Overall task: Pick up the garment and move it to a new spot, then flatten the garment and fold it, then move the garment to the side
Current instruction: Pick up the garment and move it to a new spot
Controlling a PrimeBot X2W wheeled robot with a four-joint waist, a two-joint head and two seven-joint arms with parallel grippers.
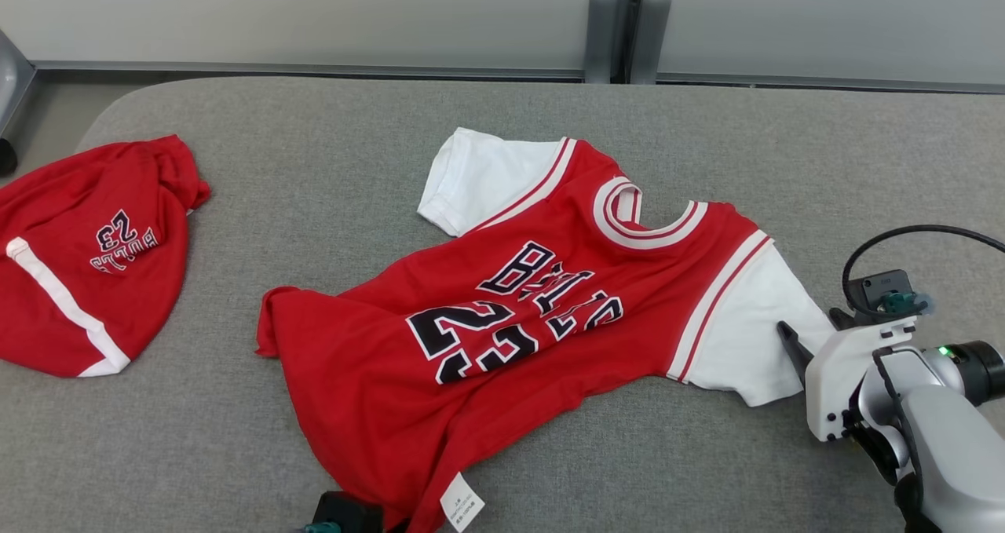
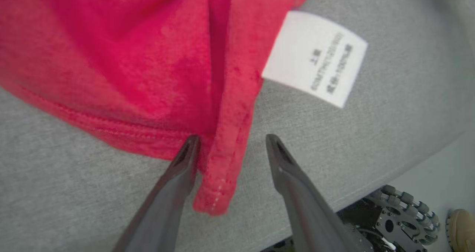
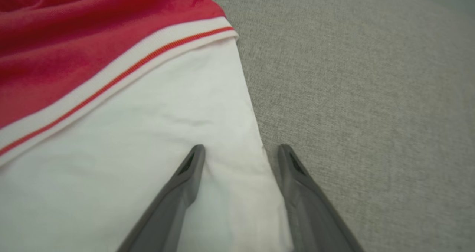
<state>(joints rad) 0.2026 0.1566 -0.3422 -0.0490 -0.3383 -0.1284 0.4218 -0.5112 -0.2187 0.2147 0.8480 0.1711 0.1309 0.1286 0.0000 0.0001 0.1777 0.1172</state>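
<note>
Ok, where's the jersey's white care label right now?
Head view, bottom centre: the care label sticks out from the jersey's near hem corner onto the grey surface, just to the right of the left gripper.

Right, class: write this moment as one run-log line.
jersey: wrinkled, unfolded | left gripper: open at hem | right gripper: open at sleeve

The right arm (image 1: 942, 439) is silver-grey, with a white wrist shell (image 1: 840, 376), a small green light (image 1: 948, 352) and a looping black cable (image 1: 926, 228). The jaws are long, dark grey and tapered. The base has a black roller wheel (image 2: 400, 215).

Jersey (image 1: 542, 297) right of shorts (image 1: 86, 274)
</note>
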